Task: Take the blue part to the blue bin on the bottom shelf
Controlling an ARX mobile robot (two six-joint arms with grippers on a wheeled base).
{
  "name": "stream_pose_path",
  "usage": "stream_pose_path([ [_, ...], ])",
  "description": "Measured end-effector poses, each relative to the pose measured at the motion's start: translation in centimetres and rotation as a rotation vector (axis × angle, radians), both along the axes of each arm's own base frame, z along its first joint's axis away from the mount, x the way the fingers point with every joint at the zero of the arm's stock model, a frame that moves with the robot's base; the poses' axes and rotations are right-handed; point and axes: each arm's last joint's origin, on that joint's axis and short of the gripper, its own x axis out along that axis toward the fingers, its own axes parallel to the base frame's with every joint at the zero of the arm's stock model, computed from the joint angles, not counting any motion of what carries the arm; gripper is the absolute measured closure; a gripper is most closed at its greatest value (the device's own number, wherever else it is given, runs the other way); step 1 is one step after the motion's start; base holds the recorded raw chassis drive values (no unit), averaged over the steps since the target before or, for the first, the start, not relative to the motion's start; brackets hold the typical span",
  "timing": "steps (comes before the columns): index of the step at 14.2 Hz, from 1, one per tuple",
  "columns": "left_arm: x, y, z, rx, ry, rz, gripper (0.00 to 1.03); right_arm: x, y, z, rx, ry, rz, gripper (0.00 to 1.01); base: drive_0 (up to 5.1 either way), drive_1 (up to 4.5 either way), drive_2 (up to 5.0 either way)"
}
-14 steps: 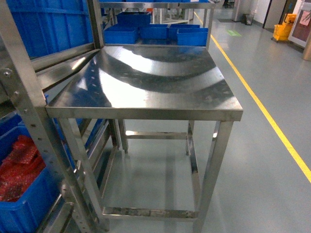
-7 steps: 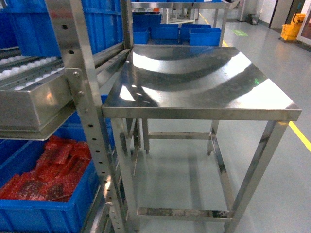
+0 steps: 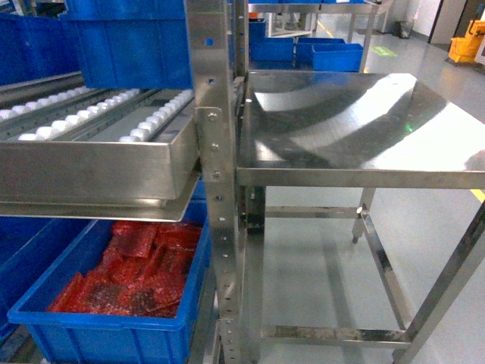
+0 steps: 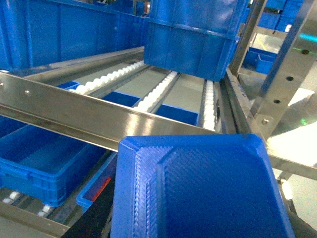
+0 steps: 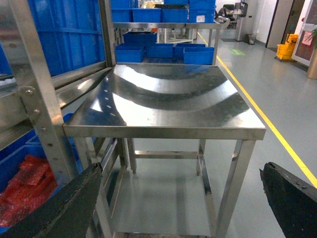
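My left jaws grip the blue part (image 4: 198,188) close, ready for the bare blue bin (image 4: 44,158) down on the bottom shelf (image 4: 27,220). My right jaws gape wide, empty, facing the bench (image 5: 168,99).

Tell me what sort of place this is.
Probably a factory or warehouse floor: steel roller racks hold blue bins, a steel worktable stands beside them, and a yellow aisle line is painted on the floor.

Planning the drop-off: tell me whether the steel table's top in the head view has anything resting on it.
No. The steel table shows only a bare, shiny top with reflections.
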Motion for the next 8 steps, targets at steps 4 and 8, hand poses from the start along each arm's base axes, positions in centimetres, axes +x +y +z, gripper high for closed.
stream_pose_path([
  [4, 0.0, 0.0, -0.01, 0.0, 0.001, -0.001, 0.6, 0.0, 0.0, -0.01, 0.0, 0.002, 0.0, 0.03, -5.1, 2.35, 2.3],
  [8, 0.0, 0.0, 0.0, 0.0, 0.0, -0.001, 0.6, 0.0, 0.0, 0.01, 0.0, -0.001, 0.0, 0.03, -5.1, 2.36, 2.4],
])
